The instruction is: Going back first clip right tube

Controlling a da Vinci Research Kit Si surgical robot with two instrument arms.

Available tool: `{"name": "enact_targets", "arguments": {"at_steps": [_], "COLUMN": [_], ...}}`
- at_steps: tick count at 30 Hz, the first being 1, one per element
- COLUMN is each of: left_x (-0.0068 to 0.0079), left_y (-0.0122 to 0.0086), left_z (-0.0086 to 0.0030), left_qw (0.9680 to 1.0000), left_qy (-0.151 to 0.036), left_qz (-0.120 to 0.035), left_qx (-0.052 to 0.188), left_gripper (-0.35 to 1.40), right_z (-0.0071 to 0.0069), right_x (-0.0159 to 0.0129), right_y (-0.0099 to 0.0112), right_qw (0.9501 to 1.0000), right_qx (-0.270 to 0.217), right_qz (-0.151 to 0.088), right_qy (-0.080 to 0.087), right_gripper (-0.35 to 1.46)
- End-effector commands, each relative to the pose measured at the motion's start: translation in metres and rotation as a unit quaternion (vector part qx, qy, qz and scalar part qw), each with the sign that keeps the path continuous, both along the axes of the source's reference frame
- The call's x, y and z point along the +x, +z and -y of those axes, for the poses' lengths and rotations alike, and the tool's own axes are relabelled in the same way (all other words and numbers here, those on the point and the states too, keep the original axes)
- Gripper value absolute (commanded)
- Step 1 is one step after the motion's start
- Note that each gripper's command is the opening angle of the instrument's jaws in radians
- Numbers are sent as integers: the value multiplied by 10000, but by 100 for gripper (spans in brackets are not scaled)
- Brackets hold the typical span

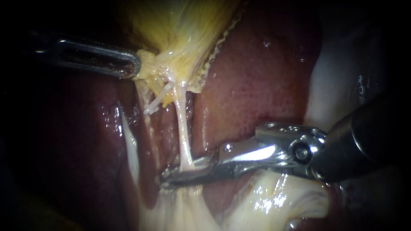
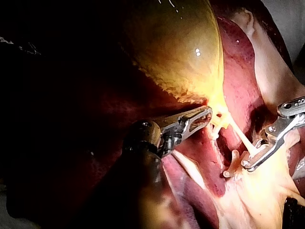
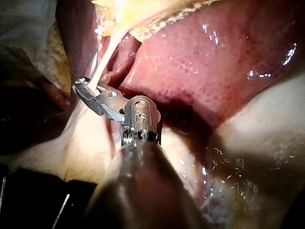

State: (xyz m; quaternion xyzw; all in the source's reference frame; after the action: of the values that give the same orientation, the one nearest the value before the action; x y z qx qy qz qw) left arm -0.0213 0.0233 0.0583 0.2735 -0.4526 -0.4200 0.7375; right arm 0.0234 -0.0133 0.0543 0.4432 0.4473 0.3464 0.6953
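Note:
A thin pale tube [image 1: 183, 128] runs taut from the yellow gallbladder [image 1: 180, 30] down to whitish tissue. My right instrument [image 1: 169, 174] comes in from the right, and its jaws straddle the tube's lower end with a gap between them, open. The right wrist view shows the same tube [image 3: 102, 67] passing through the jaw tips [image 3: 81, 88]. I cannot make out a clip there. My left instrument [image 1: 132, 66] is shut on the gallbladder's lower edge and holds it up and to the left; it also shows in the left wrist view [image 2: 202, 117].
Dark red liver [image 1: 257, 85] lies behind and to the right of the tube. A short pale stub [image 1: 156, 100] sticks out to the tube's left. Glistening white fatty tissue [image 1: 274, 201] sits under the right instrument's shaft.

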Motion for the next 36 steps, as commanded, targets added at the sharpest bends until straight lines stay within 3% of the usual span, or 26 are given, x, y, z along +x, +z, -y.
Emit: {"name": "enact_targets", "arguments": {"at_steps": [1, 2, 3, 6, 9, 12, 17, 22, 28, 32, 36], "left_x": [0, 0, 1, 1, 1, 1, 3, 3, 4, 3, 3], "left_y": [0, 0, 0, 0, 0, 1, 1, 1, 1, 1, 1], "left_z": [0, 0, 0, 0, 0, 0, 1, 1, 1, 1, 1], "left_qw": [10000, 10000, 10000, 10000, 10000, 10000, 10000, 10000, 10000, 10000, 10000], "left_qy": [1, 1, 1, 1, 2, 2, 6, 7, 8, 8, 7], "left_qz": [0, 0, 0, 0, 0, 0, 2, 3, 3, 3, 2], "left_qx": [0, 0, 0, 0, 0, -1, -2, -2, -2, -2, -4], "left_gripper": [-35, -35, -35, -35, -35, -35, -35, -35, -35, -35, -35], "right_z": [0, -1, -1, 0, 3, 4, -6, -23, -35, -41, -47], "right_x": [0, 0, 1, 7, 9, 3, -25, -54, -87, -101, -108], "right_y": [1, 2, 3, 14, 29, 45, 46, 20, -16, -32, -39], "right_qw": [10000, 10000, 9999, 9983, 9966, 9902, 9698, 9472, 9264, 9201, 9187], "right_qx": [2, 7, -72, -532, -778, -1385, -2420, -3176, -3709, -3866, -3906], "right_qz": [0, -25, -74, -224, -257, -166, -252, -310, -42, 58, 141], "right_qy": [4, 20, 20, -59, -44, 36, -160, -320, -655, -630, -573], "right_gripper": [-35, -35, -23, 28, 46, 50, 50, 50, 50, 50, 50]}}
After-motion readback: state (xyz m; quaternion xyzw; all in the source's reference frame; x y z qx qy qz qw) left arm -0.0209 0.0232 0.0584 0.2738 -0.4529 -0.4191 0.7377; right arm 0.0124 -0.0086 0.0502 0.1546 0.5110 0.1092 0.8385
